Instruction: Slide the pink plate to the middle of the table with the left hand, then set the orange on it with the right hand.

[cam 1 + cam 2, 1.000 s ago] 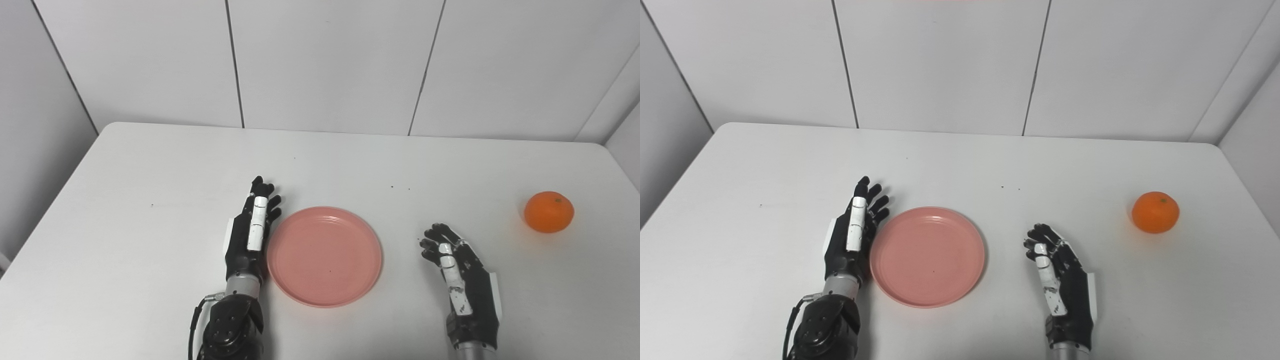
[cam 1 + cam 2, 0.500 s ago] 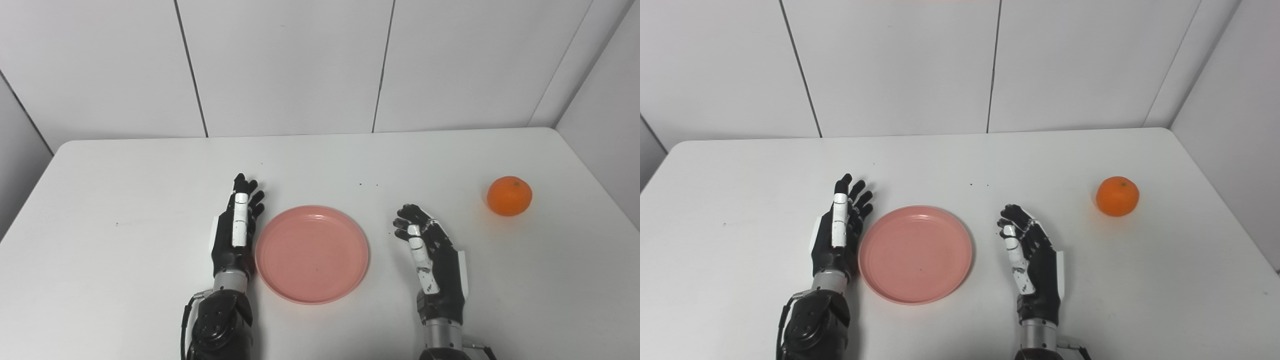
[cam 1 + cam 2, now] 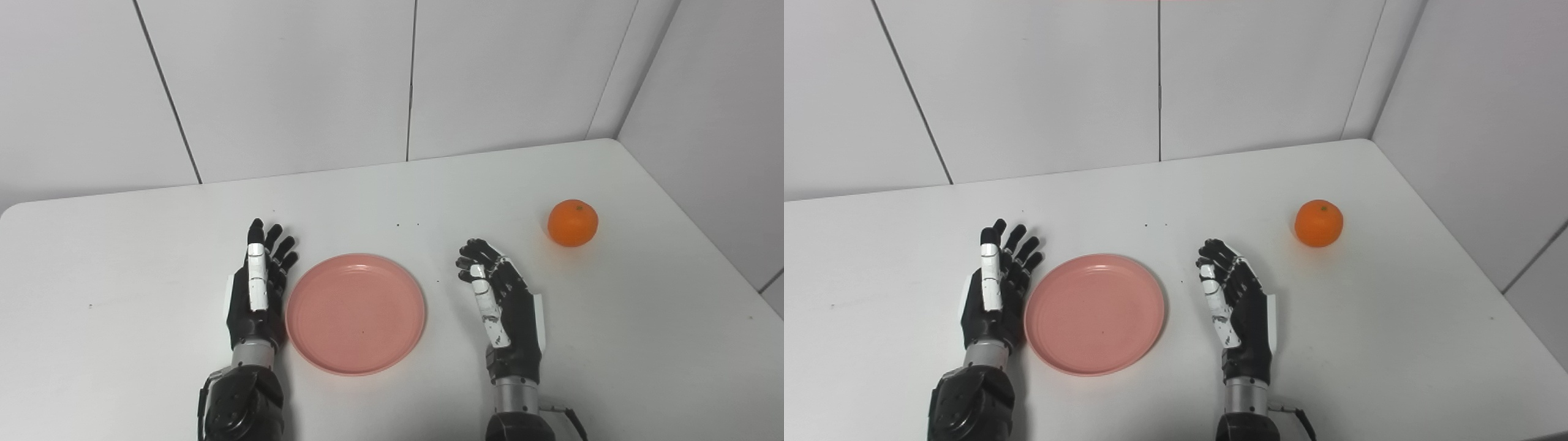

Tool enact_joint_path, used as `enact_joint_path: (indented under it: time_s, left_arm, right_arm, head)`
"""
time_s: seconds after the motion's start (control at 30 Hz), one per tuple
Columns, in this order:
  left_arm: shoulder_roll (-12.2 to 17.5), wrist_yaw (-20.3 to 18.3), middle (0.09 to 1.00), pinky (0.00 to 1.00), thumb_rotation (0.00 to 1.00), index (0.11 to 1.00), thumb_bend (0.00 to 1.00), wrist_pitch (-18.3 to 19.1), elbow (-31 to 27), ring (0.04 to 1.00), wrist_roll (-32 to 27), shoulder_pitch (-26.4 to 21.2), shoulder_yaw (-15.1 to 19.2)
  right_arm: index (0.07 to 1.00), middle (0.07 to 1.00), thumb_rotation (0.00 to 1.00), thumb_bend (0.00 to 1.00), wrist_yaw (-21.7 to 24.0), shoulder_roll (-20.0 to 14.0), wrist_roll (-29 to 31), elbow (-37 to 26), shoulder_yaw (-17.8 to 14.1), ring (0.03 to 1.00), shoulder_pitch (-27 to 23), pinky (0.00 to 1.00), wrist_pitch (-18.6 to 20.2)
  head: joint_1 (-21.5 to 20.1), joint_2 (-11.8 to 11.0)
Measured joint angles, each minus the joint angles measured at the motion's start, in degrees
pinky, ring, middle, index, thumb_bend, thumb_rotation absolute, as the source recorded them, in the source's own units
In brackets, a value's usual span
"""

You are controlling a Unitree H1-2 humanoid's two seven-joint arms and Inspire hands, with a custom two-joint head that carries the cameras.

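Note:
The pink plate (image 3: 356, 312) lies flat on the white table (image 3: 122, 257), near the front and between my two hands. My left hand (image 3: 257, 294) stands on edge right against the plate's left rim, open, fingers stretched out and holding nothing. To the right of the plate, a gap away from it, my right hand (image 3: 503, 303) is also open with its fingers slightly curled and empty. The orange (image 3: 572, 223) rests alone on the table, farther back and to the right of the right hand.
The table's right edge (image 3: 704, 239) runs close behind the orange, with a grey-white wall (image 3: 704, 122) beside it. White wall panels (image 3: 294, 86) rise behind the table's far edge. A few dark specks (image 3: 407, 225) dot the surface behind the plate.
The camera has swung to the right, so the whole scene has shifted left in the picture. The right hand has moved forward and nearer the plate. Plate, orange and left hand have kept their places.

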Motion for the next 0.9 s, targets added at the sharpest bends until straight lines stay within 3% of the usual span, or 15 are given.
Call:
enact_joint_path:
  time_s: [0.17, 0.3, 0.37, 0.53, 0.63, 0.8, 0.9]
  left_arm:
    - [0.0, -0.6, 0.952, 0.97, 0.89, 0.992, 0.75, -0.3, 0.0, 0.914, -0.7, 0.0, 0.3]
    - [0.0, -1.6, 0.947, 0.97, 0.88, 0.985, 0.77, -0.3, 0.0, 0.913, -1.9, 0.0, 1.3]
    - [0.0, -1.8, 0.950, 0.98, 0.89, 0.988, 0.78, -0.3, 0.2, 0.920, -1.9, -0.1, 1.6]
    - [0.0, -3.0, 0.949, 0.99, 0.89, 0.993, 0.80, -0.4, 0.9, 0.922, -2.1, -0.6, 2.3]
    - [0.0, -3.5, 0.946, 1.00, 0.88, 0.996, 0.78, -0.5, 1.2, 0.926, -3.1, -0.8, 2.8]
    - [0.0, -3.9, 0.946, 1.00, 0.89, 0.995, 0.77, -0.6, 1.2, 0.925, -3.2, -0.8, 3.1]
    - [0.0, -4.1, 0.944, 1.00, 0.89, 0.990, 0.78, -0.6, 1.2, 0.925, -3.2, -0.8, 3.2]
  right_arm:
    - [0.720, 0.720, 0.65, 0.70, -0.2, -0.2, -0.7, -1.2, 0.0, 0.704, 0.4, 0.70, 1.4]
    - [0.801, 0.748, 0.73, 0.71, 0.5, -1.5, -7.6, -4.6, 0.0, 0.711, 2.4, 0.65, 5.8]
    - [0.874, 0.788, 0.80, 0.73, 1.4, -3.0, -12.1, -7.3, -0.3, 0.741, 2.1, 0.69, 9.4]
    - [0.911, 0.844, 0.86, 0.77, 6.4, -9.9, -24.6, -12.8, 0.7, 0.802, -0.6, 0.73, 16.9]
    - [0.922, 0.852, 0.84, 0.81, 8.8, -14.1, -32.3, -13.5, 1.2, 0.815, -2.3, 0.75, 20.1]
    - [0.954, 0.865, 0.81, 0.78, 8.6, -17.0, -39.1, -13.8, 0.2, 0.836, -5.2, 0.80, 20.4]
    - [0.910, 0.878, 0.82, 0.77, 8.5, -18.8, -41.3, -14.1, -0.6, 0.854, -7.1, 0.82, 20.4]
  head:
    - [-2.3, -0.3]
    - [-3.6, -0.6]
    - [-4.8, -1.0]
    - [-6.3, -1.6]
    - [-6.9, -2.0]
    - [-6.9, -2.0]
    - [-7.5, -2.1]
